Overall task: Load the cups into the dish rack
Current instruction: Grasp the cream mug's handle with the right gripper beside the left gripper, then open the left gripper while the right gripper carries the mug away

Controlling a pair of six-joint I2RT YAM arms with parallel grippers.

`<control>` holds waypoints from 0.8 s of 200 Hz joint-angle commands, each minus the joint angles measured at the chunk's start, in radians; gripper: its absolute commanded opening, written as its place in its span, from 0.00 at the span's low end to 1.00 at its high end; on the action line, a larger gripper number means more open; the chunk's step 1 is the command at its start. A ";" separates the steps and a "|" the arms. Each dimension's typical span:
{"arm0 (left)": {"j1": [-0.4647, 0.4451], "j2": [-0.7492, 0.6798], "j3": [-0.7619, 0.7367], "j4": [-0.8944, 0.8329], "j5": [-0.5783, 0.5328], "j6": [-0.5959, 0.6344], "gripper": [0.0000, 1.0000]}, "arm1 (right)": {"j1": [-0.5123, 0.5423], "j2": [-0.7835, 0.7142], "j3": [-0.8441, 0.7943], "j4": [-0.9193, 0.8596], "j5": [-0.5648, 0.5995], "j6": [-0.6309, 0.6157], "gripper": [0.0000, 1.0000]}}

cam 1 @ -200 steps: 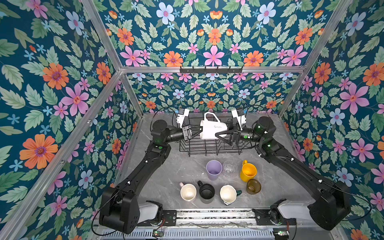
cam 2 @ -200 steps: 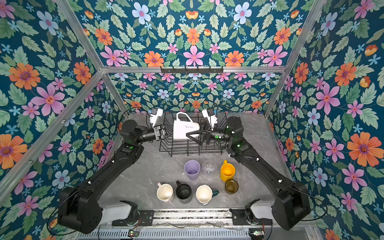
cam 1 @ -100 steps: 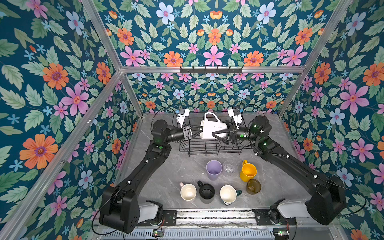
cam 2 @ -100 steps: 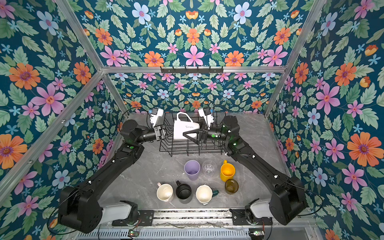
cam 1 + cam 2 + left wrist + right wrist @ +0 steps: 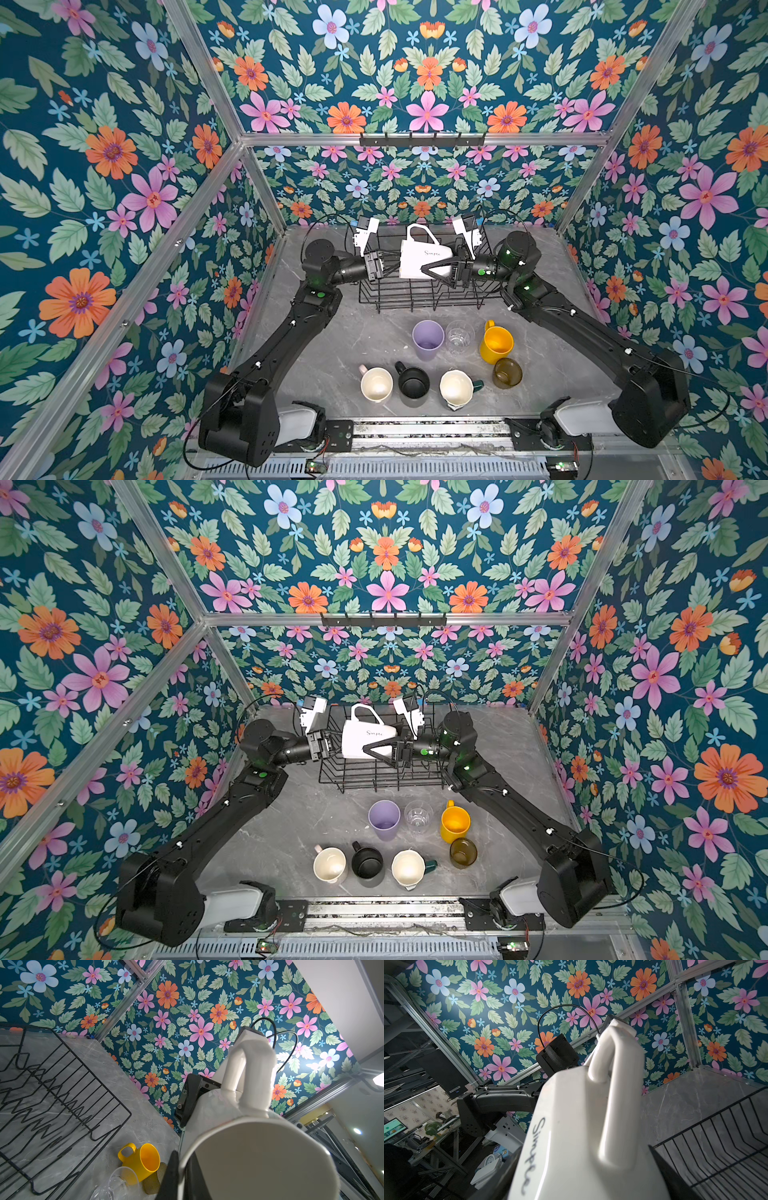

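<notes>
The white mug (image 5: 419, 259) (image 5: 361, 739) hangs on its side above the black wire dish rack (image 5: 415, 296) (image 5: 358, 777), handle up. My left gripper (image 5: 397, 266) (image 5: 182, 1159) is shut on the mug's rim (image 5: 259, 1126), one finger inside and one outside. From the other side my right gripper (image 5: 432, 270) (image 5: 583, 1176) straddles the mug's body (image 5: 581, 1126), its fingers against both sides. The rack (image 5: 62, 1084) (image 5: 716, 1147) holds nothing.
In front of the rack stand a lilac tumbler (image 5: 427, 338), clear glass (image 5: 459, 336), yellow mug (image 5: 496, 345) and amber glass (image 5: 507, 372). Nearer the front edge are a pale pink mug (image 5: 376, 384), black mug (image 5: 413, 382) and green cream-lined mug (image 5: 456, 387). A black hook rail (image 5: 422, 139) hangs on the back wall.
My right gripper has moved left from beside the mug and its jaws have closed in on the mug's body. The left gripper and the mug have stayed put.
</notes>
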 commanded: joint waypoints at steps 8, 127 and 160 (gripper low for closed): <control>0.000 0.004 0.009 0.090 0.006 -0.011 0.00 | 0.002 0.002 0.002 -0.005 0.023 -0.011 0.59; -0.001 0.020 0.015 0.106 0.007 -0.028 0.00 | 0.003 -0.018 0.024 -0.055 0.053 0.015 0.00; -0.001 0.020 0.014 0.102 0.007 -0.029 0.00 | 0.001 -0.029 0.038 -0.084 0.064 0.022 0.00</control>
